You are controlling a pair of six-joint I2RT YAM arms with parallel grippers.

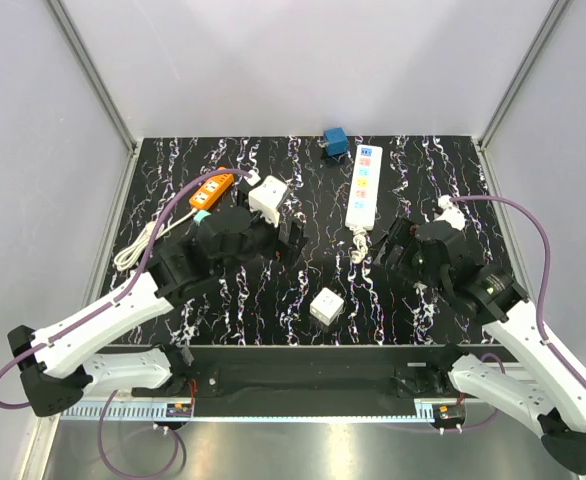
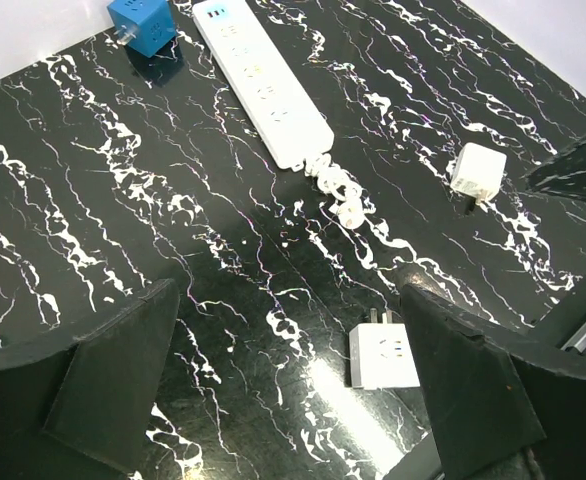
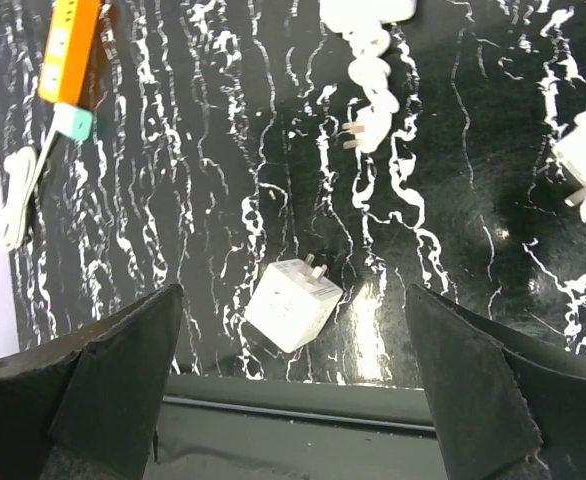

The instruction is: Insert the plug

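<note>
White cube plug (image 1: 325, 306) lies loose between your arms, so your left gripper (image 1: 291, 238) and right gripper (image 1: 386, 248) hover wide open, empty, apparently awaiting pickup.

Black marbled worktop (image 1: 423, 165) had a white power strip (image 1: 363, 185) and blue cube (image 1: 335, 143) by the far edge, an orange strip (image 1: 213, 188) far-left, and a white cube (image 1: 325, 306) by the near edge.

Black white-veined tabletop (image 1: 423, 170), pale grey walls (image 1: 293, 60) around

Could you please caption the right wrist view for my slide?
Open fingers frame a white cube adapter on the black marbled table.
</note>
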